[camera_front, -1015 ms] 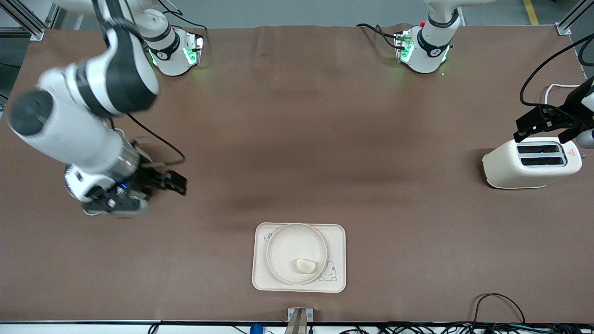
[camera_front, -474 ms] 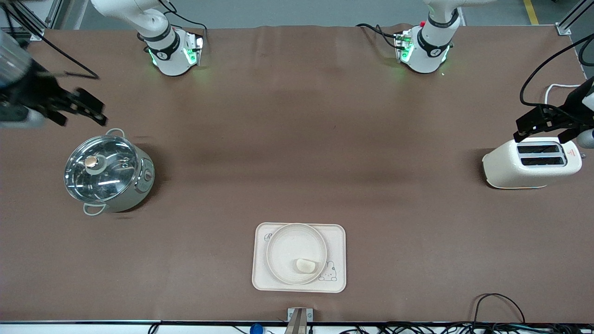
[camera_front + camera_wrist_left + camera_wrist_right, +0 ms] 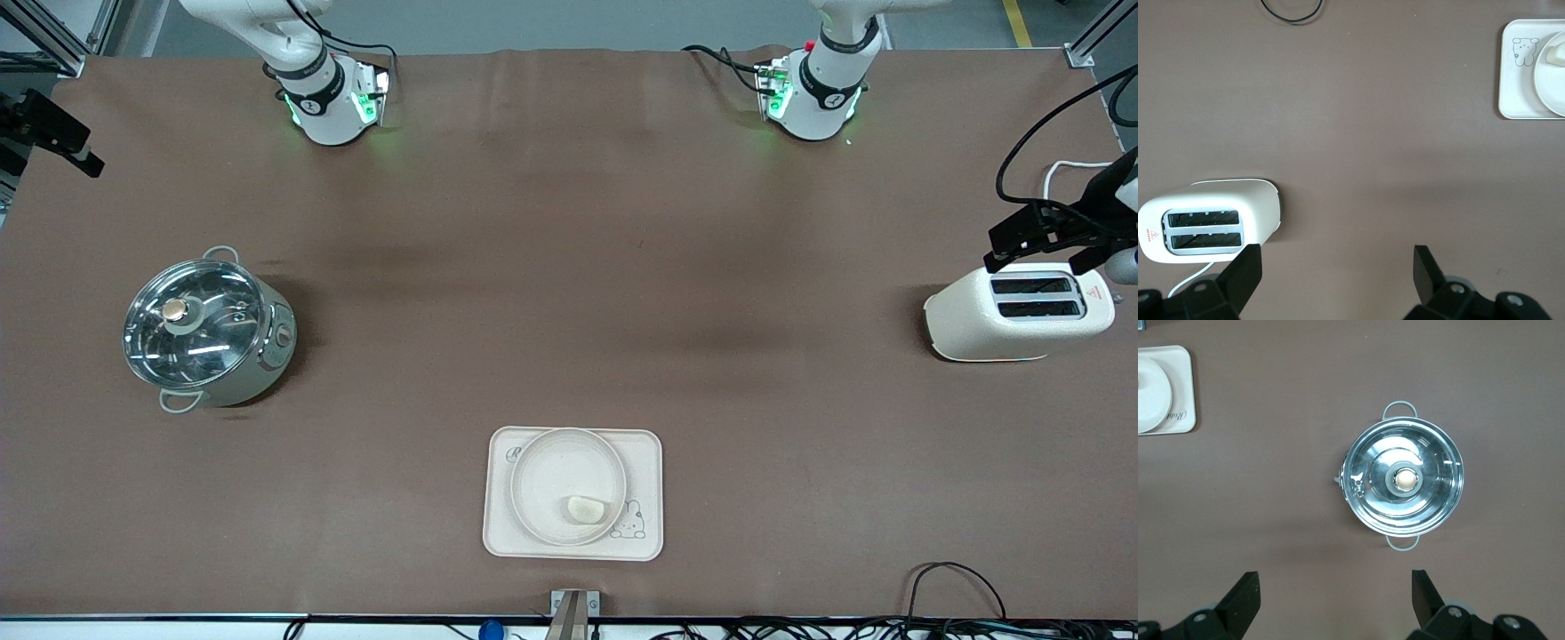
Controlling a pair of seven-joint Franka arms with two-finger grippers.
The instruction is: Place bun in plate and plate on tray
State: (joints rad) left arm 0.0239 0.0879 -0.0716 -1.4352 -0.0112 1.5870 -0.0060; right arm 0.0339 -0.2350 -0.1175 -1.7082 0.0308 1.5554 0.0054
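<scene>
So the tray (image 3: 573, 533) sits on the brown desk (image 3: 569, 311) close to the front-camera edge, about midway between the two arms' ends, and I'll use it as the anchor for everything else. The plate (image 3: 556, 471) is on the tray, inside its outline and covering most of the script corner, with the little rabbit drawing peeking out just beside the rim. The bun (image 3: 584, 508) lies in the plate, at the part of the dish closest to the rabbit drawing and touching the inner rim there.

Both hands are well apart from the tray. The right hand (image 3: 53, 142) hangs up at the right arm's end of the desk, out by the edge, much farther from the front camera than the tray. Its fingers (image 3: 1241, 600) are spread wide with nothing between them, and its wrist view looks down on a steel pot with a glass lid (image 3: 203, 331), which stands toward that same end.

The left hand (image 3: 1049, 240) hovers over a cream toaster (image 3: 1018, 313) at the left arm's end, also far from the tray. Its fingers (image 3: 1245, 273) are spread too, holding nothing. Neither hand touches the bun, plate or tray.
</scene>
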